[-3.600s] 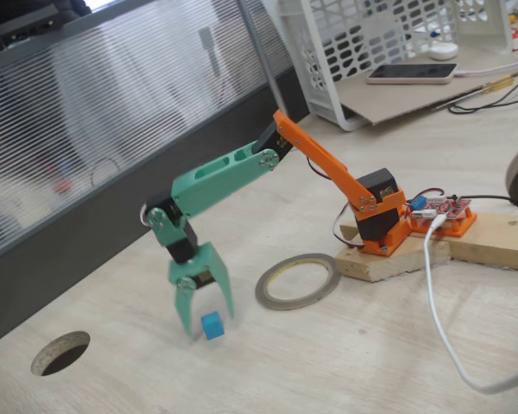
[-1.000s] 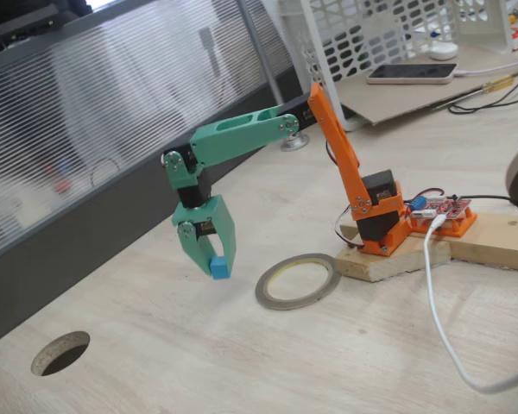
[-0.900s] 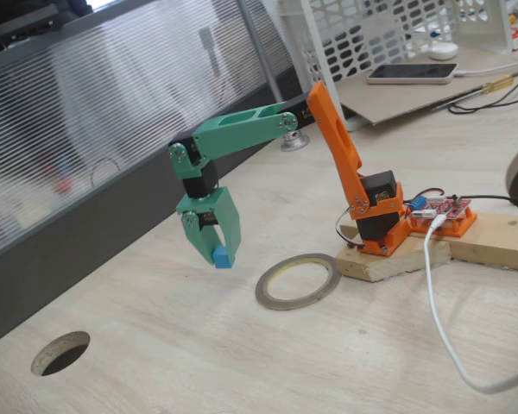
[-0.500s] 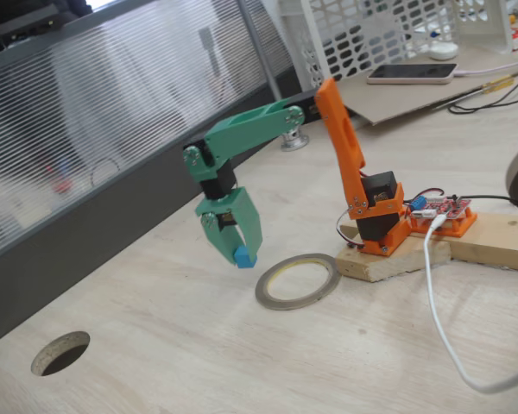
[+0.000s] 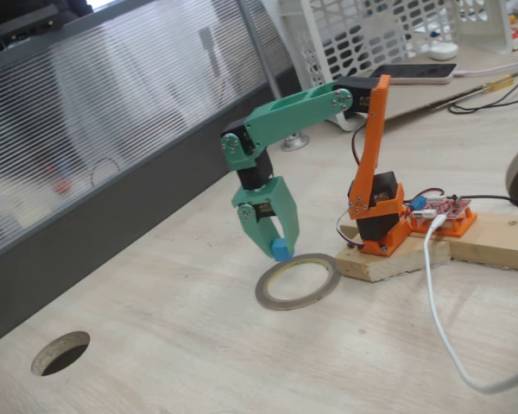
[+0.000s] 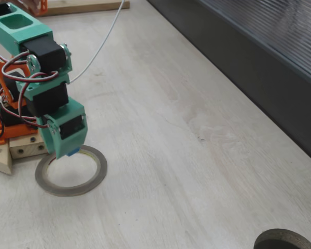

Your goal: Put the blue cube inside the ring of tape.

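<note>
While pinching blue cube (image 5: 281,251) — jaws point down.

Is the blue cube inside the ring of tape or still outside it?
Outside. The blue cube is held off the table in the end effector, above the far rim of the ring of tape, not resting within it.

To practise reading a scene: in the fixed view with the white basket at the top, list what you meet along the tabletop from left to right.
Round hole in the table → tape ring → wooden block under the arm → red circuit board.
</note>
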You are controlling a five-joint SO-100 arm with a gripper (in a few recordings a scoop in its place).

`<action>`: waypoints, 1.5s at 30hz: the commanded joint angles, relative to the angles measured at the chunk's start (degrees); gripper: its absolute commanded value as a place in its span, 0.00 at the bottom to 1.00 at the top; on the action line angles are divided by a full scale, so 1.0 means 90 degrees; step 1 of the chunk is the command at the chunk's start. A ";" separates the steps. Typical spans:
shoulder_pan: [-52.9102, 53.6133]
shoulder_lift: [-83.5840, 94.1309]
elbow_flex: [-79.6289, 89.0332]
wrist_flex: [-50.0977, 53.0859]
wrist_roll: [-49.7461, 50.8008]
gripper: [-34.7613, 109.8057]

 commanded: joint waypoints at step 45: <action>0.0049 -0.0205 0.0674 -0.0742 0.0107 0.27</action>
